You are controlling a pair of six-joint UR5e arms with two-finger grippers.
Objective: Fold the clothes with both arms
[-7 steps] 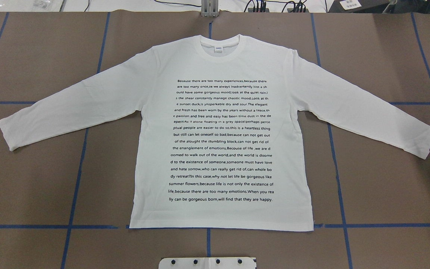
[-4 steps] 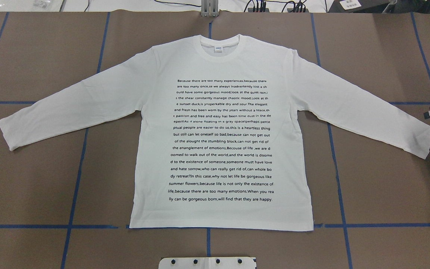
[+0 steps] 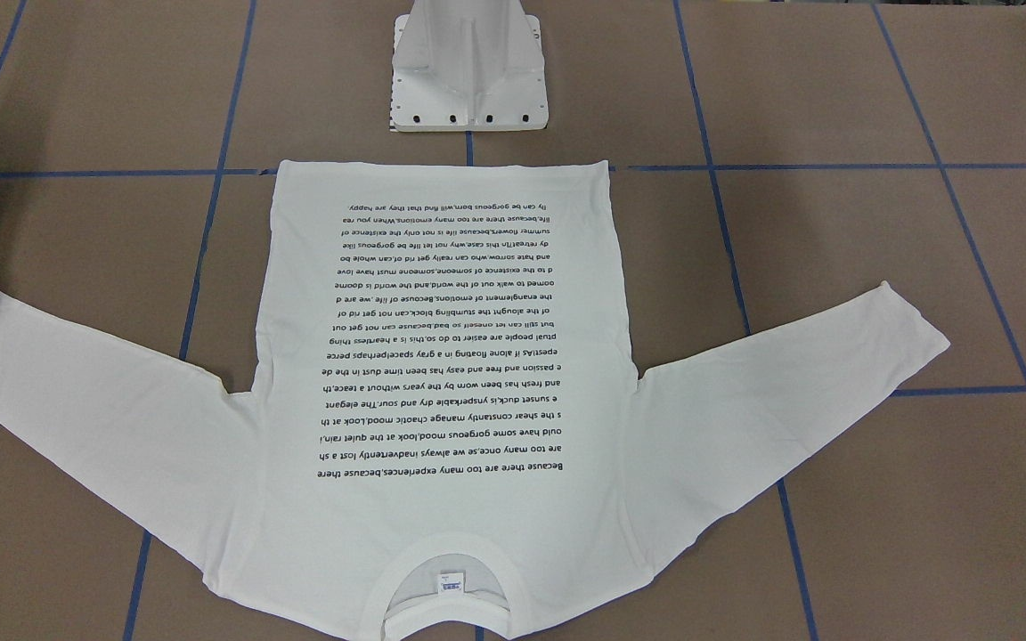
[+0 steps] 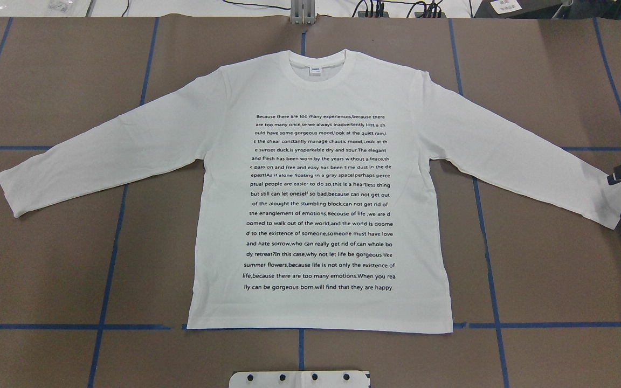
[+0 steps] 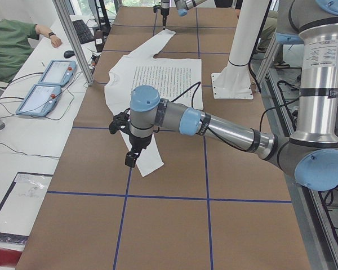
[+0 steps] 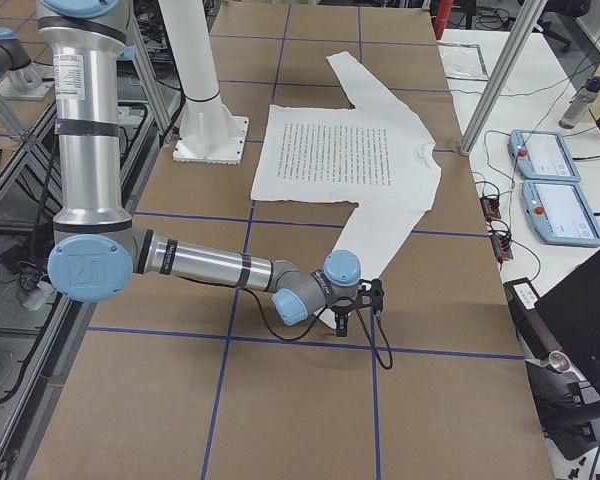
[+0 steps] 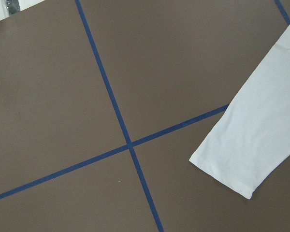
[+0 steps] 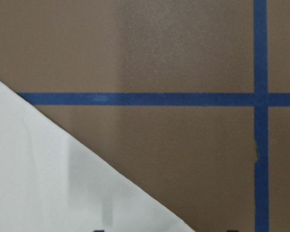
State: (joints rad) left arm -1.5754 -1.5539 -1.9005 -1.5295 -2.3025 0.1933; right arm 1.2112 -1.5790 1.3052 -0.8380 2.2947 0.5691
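The white long-sleeved T-shirt (image 4: 316,188) lies flat on the brown table with its printed text up, collar far from me and both sleeves spread. It also shows in the front-facing view (image 3: 442,356). My right gripper (image 4: 620,173) is low at the end of the right sleeve cuff (image 4: 615,207). Two dark tips stand apart at the bottom of the right wrist view, so it looks open. My left gripper (image 5: 130,159) hangs above the table just beyond the left cuff (image 7: 241,159). It shows only in the exterior left view, and it is wide open.
The white pedestal base (image 3: 468,80) stands at the near table edge below the shirt hem. Blue tape lines (image 4: 111,242) grid the brown table. Two teach pendants (image 5: 45,84) lie on a side table beyond the collar, where a person in green (image 5: 11,45) sits.
My right gripper has come in from the right edge of the overhead view toward the right sleeve cuff. The shirt has not moved.
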